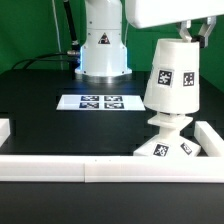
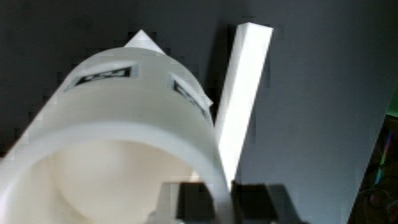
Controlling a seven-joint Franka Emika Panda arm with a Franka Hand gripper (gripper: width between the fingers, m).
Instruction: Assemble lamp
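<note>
- So the black bench (image 1: 40,110) takes up most of the scene, with white border blocks (image 1: 60,166) along its near edge and right side.
- Robot base (image 1: 104,45) sits at the far side, left of centre in the exterior view.
- Marker board (image 1: 99,101) lies flat just in front of it.
- Shade (image 1: 170,75) is on the exterior view's right, wide end down, sitting right over the bulb (image 1: 168,124).
- Lamp base (image 1: 168,148) is under the bulb, tucked into the near right corner against the blocks.
- Hand (image 2: 219,200) is gripping the shade's rim, one finger (image 2: 185,203) inside, the other outside.
</note>
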